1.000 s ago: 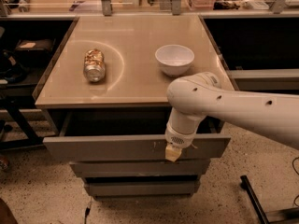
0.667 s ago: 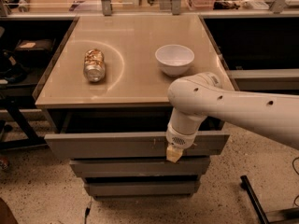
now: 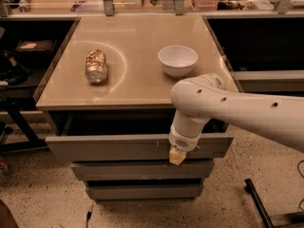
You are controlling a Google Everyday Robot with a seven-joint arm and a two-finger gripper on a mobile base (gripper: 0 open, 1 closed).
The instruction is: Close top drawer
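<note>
The top drawer point(image 3: 109, 147) is a wide grey metal drawer under the tan tabletop point(image 3: 137, 87). It stands pulled out a short way, with a dark gap showing between its front panel and the table edge. My gripper point(image 3: 177, 156) hangs from the white arm and rests against the right part of the drawer's front panel, tip pointing down.
A can point(image 3: 96, 66) lies on its side at the tabletop's left. A white bowl point(image 3: 177, 60) stands at the right. Two narrower grey drawer fronts point(image 3: 142, 170) sit below the top drawer. Dark shelving flanks the table on both sides.
The top drawer's front has moved in toward the table, narrowing the dark gap. My gripper has barely moved, staying against the panel.
</note>
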